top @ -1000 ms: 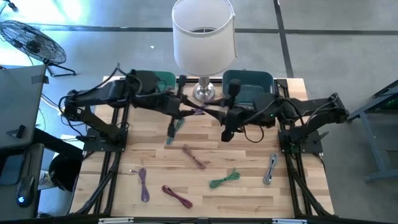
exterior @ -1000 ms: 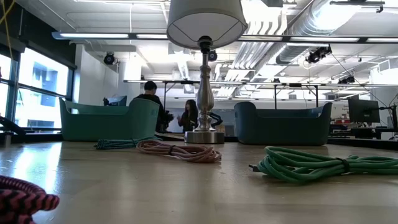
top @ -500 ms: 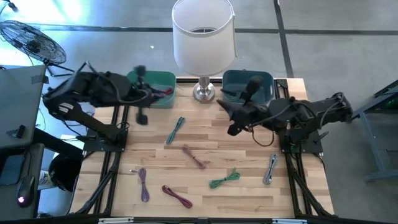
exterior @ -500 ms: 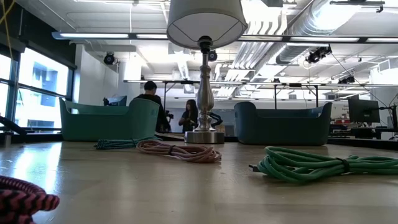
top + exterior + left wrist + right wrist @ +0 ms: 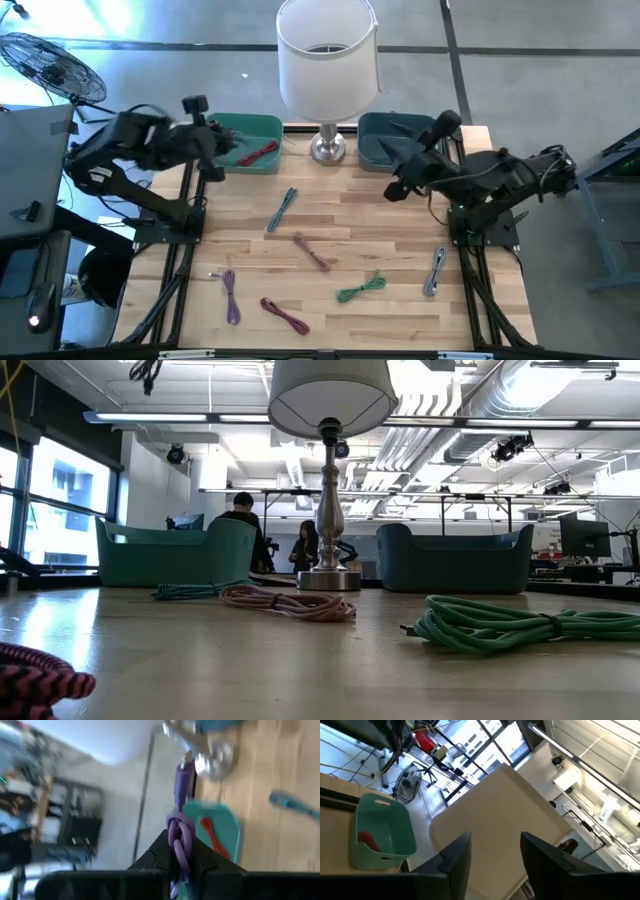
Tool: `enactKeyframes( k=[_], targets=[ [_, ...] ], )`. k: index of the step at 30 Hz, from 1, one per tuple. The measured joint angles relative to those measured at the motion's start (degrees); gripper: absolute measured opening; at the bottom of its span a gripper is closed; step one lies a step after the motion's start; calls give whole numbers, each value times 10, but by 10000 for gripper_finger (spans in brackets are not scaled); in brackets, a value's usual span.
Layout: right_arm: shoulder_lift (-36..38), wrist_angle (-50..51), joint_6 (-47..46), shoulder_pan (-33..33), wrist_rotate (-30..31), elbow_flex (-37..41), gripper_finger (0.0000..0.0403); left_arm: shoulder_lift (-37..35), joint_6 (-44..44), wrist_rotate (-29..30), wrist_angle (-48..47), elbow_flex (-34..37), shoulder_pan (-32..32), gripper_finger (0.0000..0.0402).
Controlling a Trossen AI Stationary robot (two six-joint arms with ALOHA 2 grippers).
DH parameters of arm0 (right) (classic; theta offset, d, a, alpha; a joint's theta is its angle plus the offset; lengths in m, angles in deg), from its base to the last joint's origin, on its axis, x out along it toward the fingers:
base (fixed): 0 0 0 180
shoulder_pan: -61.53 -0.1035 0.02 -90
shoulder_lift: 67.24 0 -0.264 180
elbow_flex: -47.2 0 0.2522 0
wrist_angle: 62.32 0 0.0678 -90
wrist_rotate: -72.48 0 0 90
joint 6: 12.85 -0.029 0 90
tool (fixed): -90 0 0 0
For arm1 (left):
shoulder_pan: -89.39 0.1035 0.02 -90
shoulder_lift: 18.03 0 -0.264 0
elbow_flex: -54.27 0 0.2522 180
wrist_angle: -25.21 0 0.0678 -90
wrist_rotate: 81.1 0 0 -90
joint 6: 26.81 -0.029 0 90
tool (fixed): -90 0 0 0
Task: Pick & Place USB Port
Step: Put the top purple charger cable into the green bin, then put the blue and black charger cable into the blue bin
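A purple USB cable (image 5: 181, 805), coiled and knotted, is in my left gripper (image 5: 179, 851), which is shut on it. This gripper (image 5: 214, 158) hovers at the left rim of the green bin (image 5: 246, 130), where a red cable (image 5: 258, 152) lies. My right gripper (image 5: 397, 186) stands open and holds nothing, raised by the dark teal bin (image 5: 398, 136). In its own wrist view the two fingers (image 5: 455, 856) frame only the lamp shade. Several more coiled cables lie on the wooden table (image 5: 400, 320). My left gripper pinches the purple cable's knotted bundle (image 5: 178, 836) between its two fingers. The fingers come from the table's left, slanting down. The plug end (image 5: 183, 770) sticks out past the fingertips toward the green bin, and the cable is lifted clear of the table.
A lamp (image 5: 327, 60) stands at the far middle between the bins. On the table lie a teal cable (image 5: 283, 208), a pink one (image 5: 312, 252), a green one (image 5: 360, 288), a grey one (image 5: 436, 272), a purple one (image 5: 230, 295) and a magenta one (image 5: 285, 315).
A second ago both grippers met above mid-table near the lamp's base, the purple cable between them. My left gripper has swung toward the table's left edge to the green bin, tipping downward and carrying the cable. My right gripper has drawn back toward the right edge, without it.
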Motion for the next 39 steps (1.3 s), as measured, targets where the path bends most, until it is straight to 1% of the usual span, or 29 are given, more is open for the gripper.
enactKeyframes(
  k=[5,8,12,17,20,24,26,29,31,36,39],
  targets=[
    [10,0,0,-19,34,0,161,1,-55,-80,-1,78,130,13],
    [12,0,1,-28,58,0,161,1,-90,-125,23,121,197,13],
    [12,0,3,-32,88,0,161,1,-156,-191,85,168,270,16],
    [13,0,2,-32,90,0,160,1,-227,-272,165,212,352,13],
    [14,0,2,-32,90,0,160,3,-246,-307,183,230,391,13],
    [14,0,2,-32,105,0,160,12,-265,-330,187,242,426,13],
    [14,0,2,-32,118,0,159,13,-277,-342,201,250,433,13],
    [14,0,2,-32,121,0,158,13,-291,-364,218,261,439,18],
    [14,0,2,-32,121,0,158,13,-292,-369,222,267,439,38],
    [14,0,2,-32,121,0,158,13,-288,-364,213,267,438,109],
    [14,0,2,-32,121,0,158,13,-288,-358,202,267,438,142]
  ],
)
